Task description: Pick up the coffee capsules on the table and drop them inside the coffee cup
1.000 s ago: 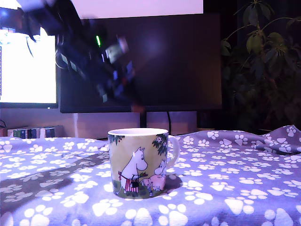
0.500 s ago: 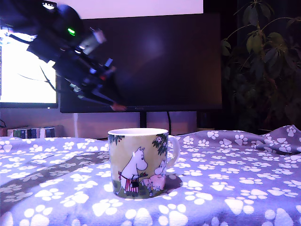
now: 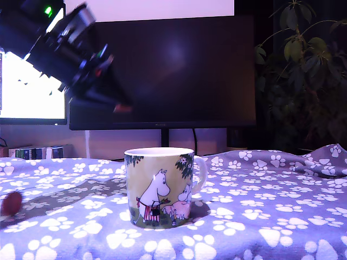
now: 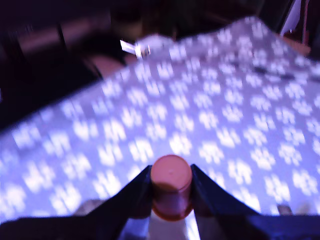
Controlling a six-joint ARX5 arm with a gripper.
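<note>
The coffee cup [image 3: 160, 187], a yellow-green mug with white cartoon figures, stands upright mid-table on the paw-print cloth [image 3: 260, 206]. My gripper [image 3: 120, 107] hangs high above the table, up and to the exterior view's left of the cup, with a reddish tip showing. In the wrist view my gripper [image 4: 171, 176] is shut on a reddish-brown coffee capsule [image 4: 171, 187], whose flat round end faces the camera between the two dark fingers [image 4: 137, 192]. A blurred reddish round object shows at the exterior view's far left edge.
A large dark monitor [image 3: 173, 70] and a bright screen [image 3: 30, 92] stand behind the table. A leafy plant [image 3: 303, 70] fills the back right. The cloth bunches into a fold [image 3: 325, 160] at the exterior view's right.
The arm has swung up and toward the exterior view's left, away from above the cup. A reddish round object now shows at the far left edge.
</note>
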